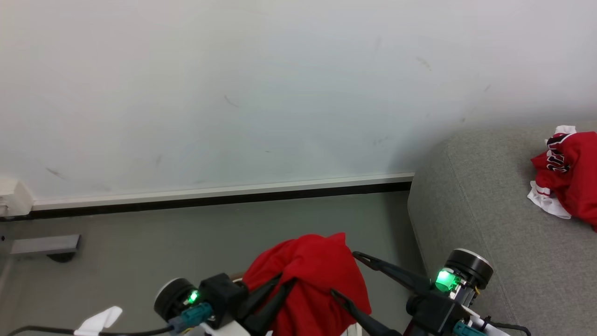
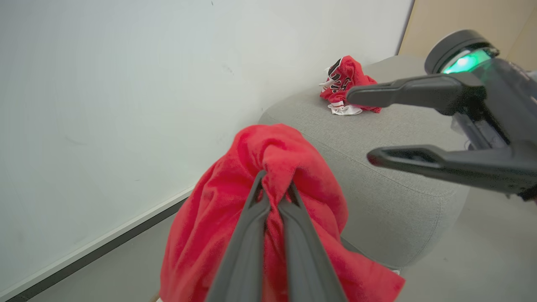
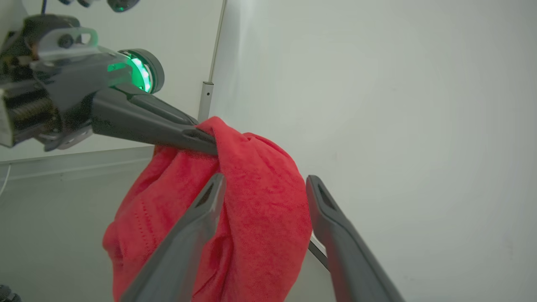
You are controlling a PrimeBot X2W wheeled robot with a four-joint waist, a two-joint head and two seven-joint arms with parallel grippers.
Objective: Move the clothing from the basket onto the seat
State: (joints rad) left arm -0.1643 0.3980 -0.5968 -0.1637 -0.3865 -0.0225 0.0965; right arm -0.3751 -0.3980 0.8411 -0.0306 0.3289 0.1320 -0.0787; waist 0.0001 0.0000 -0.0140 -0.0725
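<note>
While my left pincer [image 2: 275,188] is clamped on a bunch of red clothing [image 2: 268,151] held up in the air, my right pincer [image 1: 345,274] stands spread near it, gripping nothing. One red-and-white piece [image 1: 566,172] already lies on the grey seat [image 1: 480,210] to the right; this one is yet to cross. I judge the air open up to the seat's rounded edge, with the wall [image 1: 233,93] behind and the floor [image 1: 140,233] below.

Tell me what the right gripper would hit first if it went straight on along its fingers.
Most likely the soft bright red garment hanging from the shut left gripper: it sits just ahead of the open right gripper, in line with its gap. Depth is unclear; beyond lies the plain white wall.
</note>
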